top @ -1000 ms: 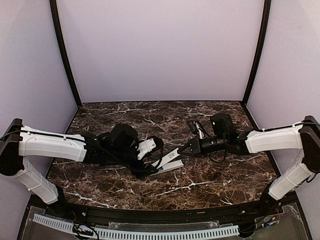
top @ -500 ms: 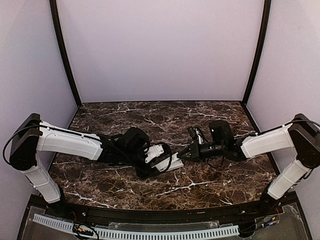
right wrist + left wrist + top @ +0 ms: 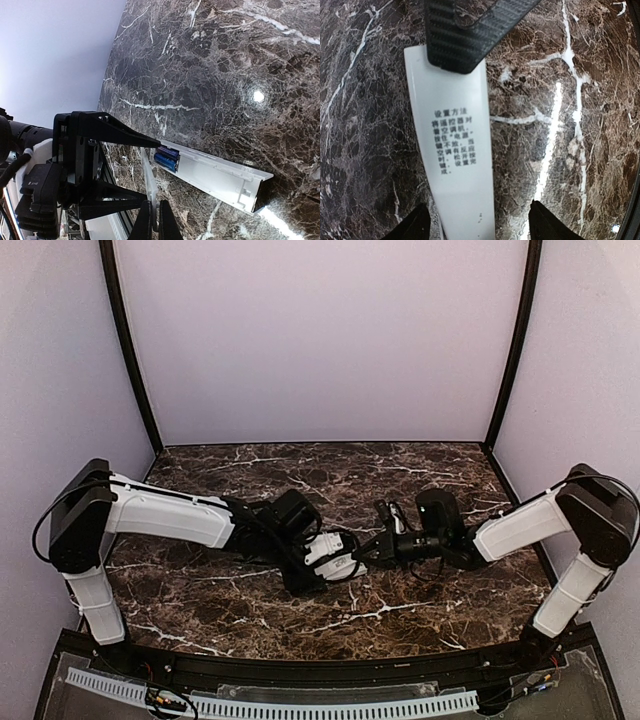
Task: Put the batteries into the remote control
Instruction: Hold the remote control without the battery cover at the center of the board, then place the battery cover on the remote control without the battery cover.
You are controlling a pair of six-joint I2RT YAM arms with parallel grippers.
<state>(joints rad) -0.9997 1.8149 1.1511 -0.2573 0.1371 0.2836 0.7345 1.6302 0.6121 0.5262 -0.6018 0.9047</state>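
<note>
The remote control (image 3: 220, 177) lies on the marble table with its back open. Two blue batteries (image 3: 167, 157) sit side by side at its far end. My right gripper (image 3: 154, 206) is shut on a thin white battery cover (image 3: 149, 175), seen edge-on beside the remote. In the left wrist view the cover (image 3: 455, 145) shows printed text, and the right gripper's ribbed fingers (image 3: 460, 40) pinch its far end. My left gripper (image 3: 479, 220) is open with the cover between its fingers. In the top view the left gripper (image 3: 345, 562) and right gripper (image 3: 368, 548) meet at mid-table.
The dark marble table (image 3: 420, 480) is closed in by lilac walls at the back and both sides. A black rail and a white slotted strip (image 3: 270, 702) run along the near edge. The left gripper's black fingers (image 3: 110, 131) fill the left of the right wrist view.
My left arm has reached further right and now covers most of the white parts. My right gripper has shifted slightly left to meet it, still gripping the cover.
</note>
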